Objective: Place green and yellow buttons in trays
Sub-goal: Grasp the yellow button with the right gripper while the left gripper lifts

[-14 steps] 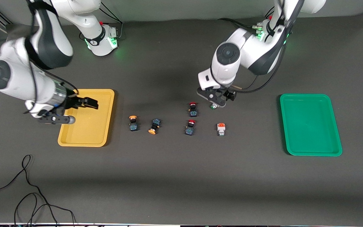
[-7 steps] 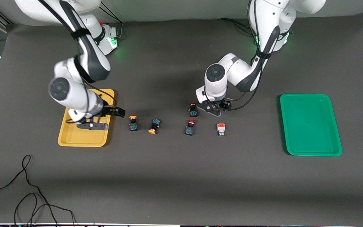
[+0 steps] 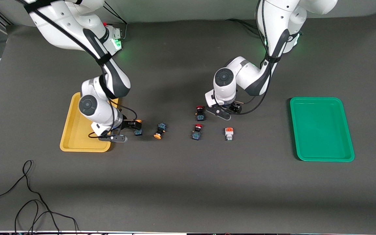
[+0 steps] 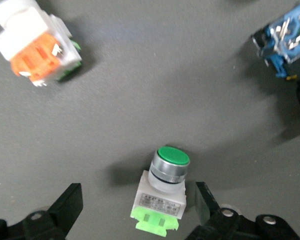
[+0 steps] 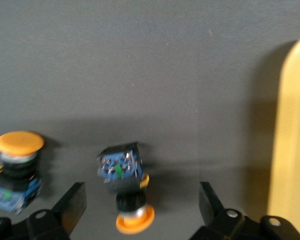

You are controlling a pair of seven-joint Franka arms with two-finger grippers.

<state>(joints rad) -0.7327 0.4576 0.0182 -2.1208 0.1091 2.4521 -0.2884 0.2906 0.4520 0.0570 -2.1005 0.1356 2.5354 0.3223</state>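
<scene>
In the left wrist view the green-topped white button [image 4: 162, 192] lies on the mat between the open fingers of my left gripper [image 4: 137, 210]; the front view hides it under the left gripper [image 3: 224, 112]. The orange-topped white button [image 3: 229, 133] [image 4: 37, 47] lies nearer the front camera. My right gripper [image 3: 135, 125] [image 5: 140, 207] is open, its fingers either side of a yellow-capped button [image 3: 138, 131] [image 5: 125, 187] beside the yellow tray [image 3: 77, 145] [image 5: 292, 140]. The second yellow-capped button [image 3: 159, 130] [image 5: 15, 165] lies apart. The green tray [image 3: 321, 129] sits at the left arm's end.
Two red-capped buttons [image 3: 200, 113] [image 3: 197, 131] lie on the mat close beside the left gripper; one also shows in the left wrist view [image 4: 287, 37]. A black cable [image 3: 28, 195] loops near the table's front edge at the right arm's end.
My right arm swung from over the yellow tray to the yellow-capped button beside it. My left gripper came down around the green-topped button, which the front view now hides.
</scene>
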